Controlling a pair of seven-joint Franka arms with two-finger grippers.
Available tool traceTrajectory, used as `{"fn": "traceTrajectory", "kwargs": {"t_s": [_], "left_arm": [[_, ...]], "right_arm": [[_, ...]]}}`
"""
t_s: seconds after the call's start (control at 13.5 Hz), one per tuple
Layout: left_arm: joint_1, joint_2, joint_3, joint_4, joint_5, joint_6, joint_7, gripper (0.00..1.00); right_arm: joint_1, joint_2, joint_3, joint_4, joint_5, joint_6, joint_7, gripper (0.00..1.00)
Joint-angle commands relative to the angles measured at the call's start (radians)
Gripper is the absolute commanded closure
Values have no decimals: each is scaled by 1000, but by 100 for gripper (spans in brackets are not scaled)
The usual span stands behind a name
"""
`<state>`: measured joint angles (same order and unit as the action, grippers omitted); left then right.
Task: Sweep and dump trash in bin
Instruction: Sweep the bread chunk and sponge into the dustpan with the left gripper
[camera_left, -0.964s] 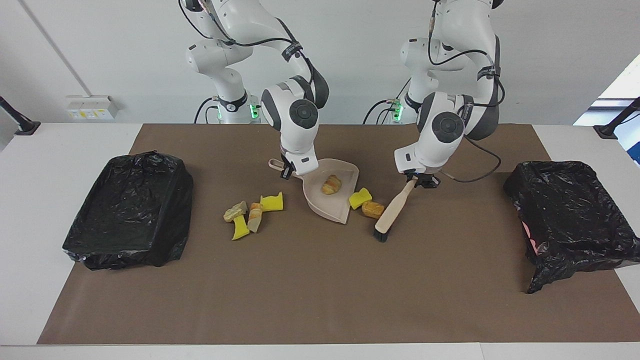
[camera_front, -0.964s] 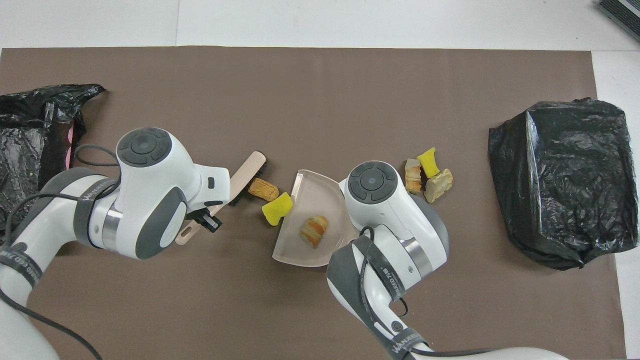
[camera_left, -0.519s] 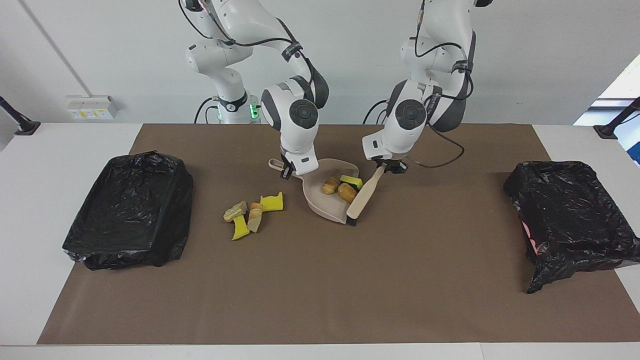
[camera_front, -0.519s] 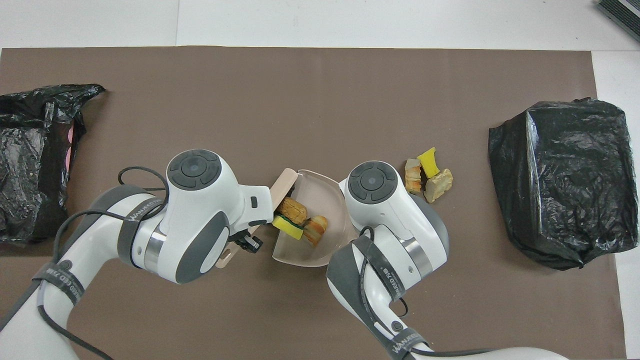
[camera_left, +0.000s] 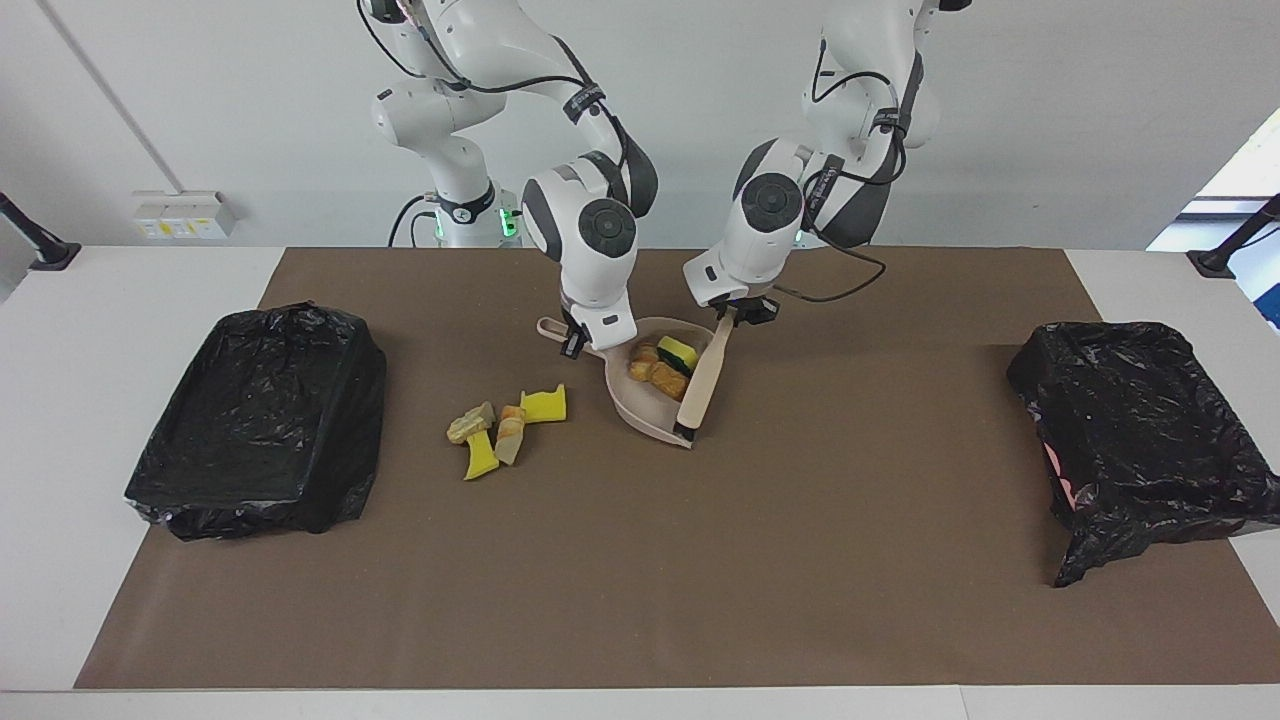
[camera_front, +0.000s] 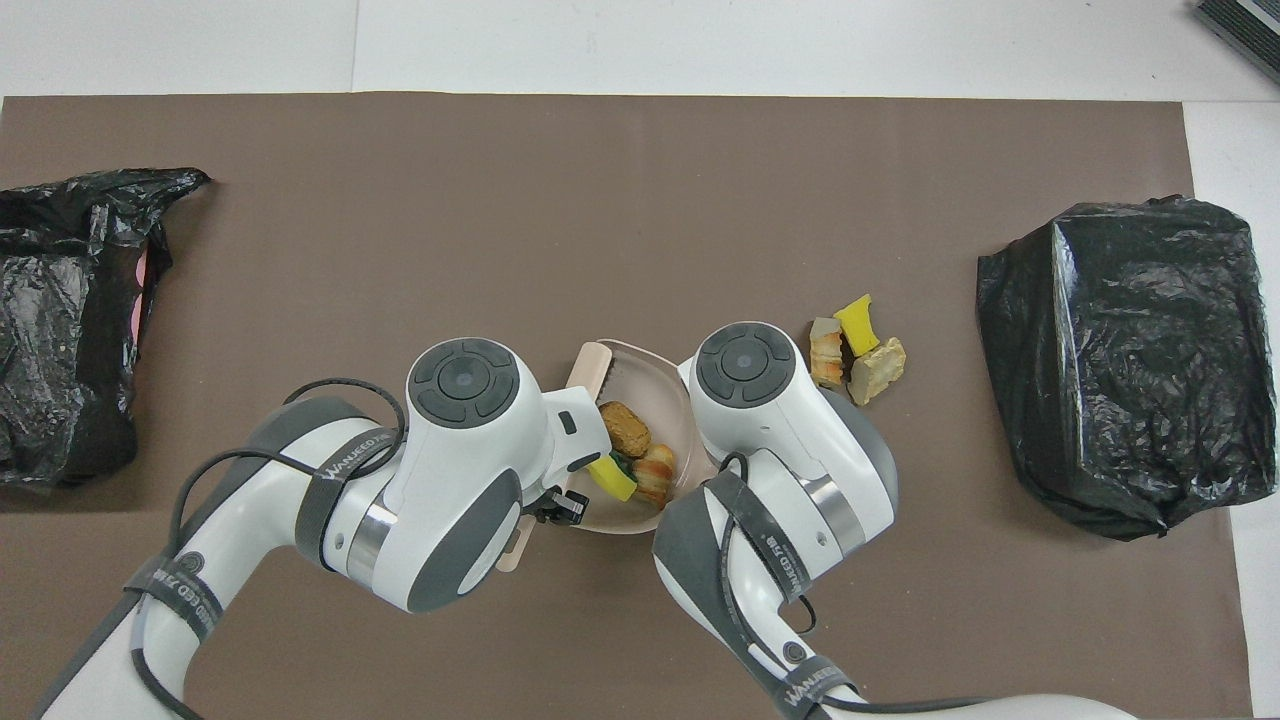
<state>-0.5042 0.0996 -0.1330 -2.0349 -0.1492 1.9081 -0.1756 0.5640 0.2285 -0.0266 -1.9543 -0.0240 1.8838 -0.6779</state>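
The beige dustpan (camera_left: 640, 405) (camera_front: 650, 362) rests on the brown mat, and my right gripper (camera_left: 575, 341) is shut on its handle. Inside it lie three pieces of trash: a yellow wedge (camera_left: 678, 351) (camera_front: 612, 476) and two brown chunks (camera_left: 667, 379) (camera_front: 627, 428). My left gripper (camera_left: 742, 314) is shut on the wooden brush (camera_left: 700, 385) (camera_front: 590, 366), which lies across the pan's open mouth. More trash (camera_left: 508, 430) (camera_front: 855, 345) sits in a cluster on the mat, beside the pan toward the right arm's end. The right fingers are hidden in the overhead view.
Two bins lined with black bags stand on the mat, one (camera_left: 260, 420) (camera_front: 1115, 360) at the right arm's end, the other (camera_left: 1140, 430) (camera_front: 60, 320) at the left arm's end. The brown mat (camera_left: 640, 560) stretches out farther from the robots.
My left gripper swept the brush toward the right arm's end, pushing a yellow wedge and a brown chunk into the dustpan. The right gripper and the pan stayed put.
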Motion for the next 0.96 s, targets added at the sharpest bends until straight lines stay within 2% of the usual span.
{"fn": "traceTrajectory", "kwargs": {"t_s": [0.0,0.3,0.44,0.59,0.89], "left_arm": [[-16,-47,15,1,-35,-14,-144,100],[-31,-109,9,-8,-35,-49,-367,100],[-31,-142,9,-22,-35,-57,-400,100],[-37,-167,7,-42,-33,-67,-509,100],[-141,-300,7,-221,-32,-17,-555,100]], "right_arm": [[-6,-28,4,-34,-21,3,31,100],[-25,-37,4,-29,-5,-3,31,100],[-29,-44,4,-26,-2,-5,32,100],[-76,-78,4,-22,1,-5,26,100],[-136,-132,1,3,1,-29,15,100]]}}
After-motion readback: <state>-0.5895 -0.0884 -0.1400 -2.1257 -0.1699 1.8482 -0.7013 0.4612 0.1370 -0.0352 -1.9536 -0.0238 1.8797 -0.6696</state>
